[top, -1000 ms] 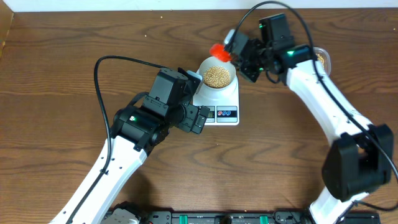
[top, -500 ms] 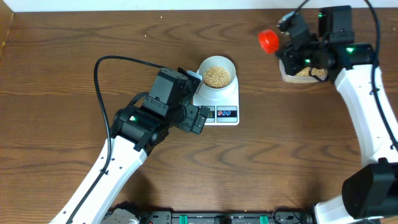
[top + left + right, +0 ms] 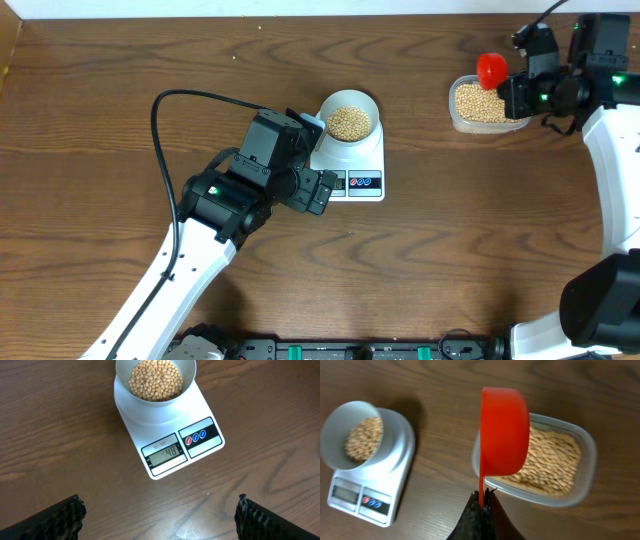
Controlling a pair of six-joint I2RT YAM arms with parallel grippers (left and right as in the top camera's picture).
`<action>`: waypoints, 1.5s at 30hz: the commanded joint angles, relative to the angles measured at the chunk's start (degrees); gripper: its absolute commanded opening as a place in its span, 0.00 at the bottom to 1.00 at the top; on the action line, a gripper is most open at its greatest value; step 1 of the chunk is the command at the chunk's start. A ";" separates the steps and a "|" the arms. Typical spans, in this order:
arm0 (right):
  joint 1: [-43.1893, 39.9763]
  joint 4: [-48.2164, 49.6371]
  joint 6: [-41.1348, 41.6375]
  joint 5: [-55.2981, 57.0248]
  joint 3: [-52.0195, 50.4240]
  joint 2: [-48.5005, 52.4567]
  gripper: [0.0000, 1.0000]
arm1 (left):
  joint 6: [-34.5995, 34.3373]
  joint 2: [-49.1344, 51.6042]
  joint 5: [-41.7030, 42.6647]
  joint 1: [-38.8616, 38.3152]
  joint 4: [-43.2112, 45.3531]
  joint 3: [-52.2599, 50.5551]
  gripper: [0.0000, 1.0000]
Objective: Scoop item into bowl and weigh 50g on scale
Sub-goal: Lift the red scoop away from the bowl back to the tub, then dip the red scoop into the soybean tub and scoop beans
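The white bowl (image 3: pixel 350 116) holds tan beans (image 3: pixel 349 123) and stands on the white scale (image 3: pixel 362 165). In the left wrist view the bowl (image 3: pixel 155 382) sits on the scale (image 3: pixel 170 435), whose display (image 3: pixel 168 452) reads 48. My left gripper (image 3: pixel 159 517) is open and empty just in front of the scale. My right gripper (image 3: pixel 481 502) is shut on the handle of a red scoop (image 3: pixel 504 430), held over the left end of a clear tub of beans (image 3: pixel 555 462). In the overhead view the scoop (image 3: pixel 491 69) is above the tub (image 3: pixel 480 104).
The left arm (image 3: pixel 225 205) lies diagonally over the table's left half, its cable (image 3: pixel 165 110) looping behind it. The right arm (image 3: pixel 615 150) runs along the right edge. The tub stands near the back right corner.
My right gripper has carried the red scoop from over the bowl rightward to above the tub of beans. The left arm, bowl and scale have not moved.
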 commanded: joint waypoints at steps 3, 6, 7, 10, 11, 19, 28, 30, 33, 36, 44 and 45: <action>-0.72 0.13 1.88 1.44 -0.09 2.75 0.01 | 0.81 0.44 0.33 0.15 -0.33 -0.20 0.98; -0.72 0.13 2.54 1.40 -0.09 4.61 0.01 | 0.81 0.44 0.33 0.15 -0.33 -0.20 0.98; -0.70 0.13 2.56 1.38 -0.09 5.18 0.01 | 0.81 0.44 0.33 0.15 -0.33 -0.20 0.98; -0.70 0.20 2.71 1.38 -0.09 6.73 0.01 | 0.81 0.44 0.33 0.15 -0.33 -0.20 0.98; -0.70 0.24 2.73 1.33 -0.09 7.06 0.01 | 0.81 0.44 0.33 0.15 -0.33 -0.20 0.98; -0.68 1.81 3.30 1.86 -0.09 9.60 0.01 | 0.81 0.44 0.33 0.15 -0.33 -0.20 0.98; -0.66 3.10 4.44 1.84 -0.09 12.28 0.01 | 0.81 0.44 0.33 0.15 -0.33 -0.20 0.98; -0.66 3.02 4.44 1.51 -0.09 12.61 0.01 | 0.81 0.44 0.33 0.15 -0.33 -0.20 0.98; -0.52 3.02 4.44 1.36 -0.09 12.81 0.01 | 0.81 0.44 0.33 0.15 -0.33 -0.20 0.98; -0.28 3.13 4.44 1.36 -0.09 12.92 0.01 | 0.81 0.44 0.33 0.15 -0.33 -0.20 0.98; 0.74 2.49 4.44 -0.85 -0.13 14.19 0.01 | 0.81 0.44 0.33 0.15 -0.33 -0.20 0.98; 0.90 2.49 4.44 -1.05 -0.13 14.45 0.01 | 0.81 0.44 0.33 0.15 -0.33 -0.20 0.98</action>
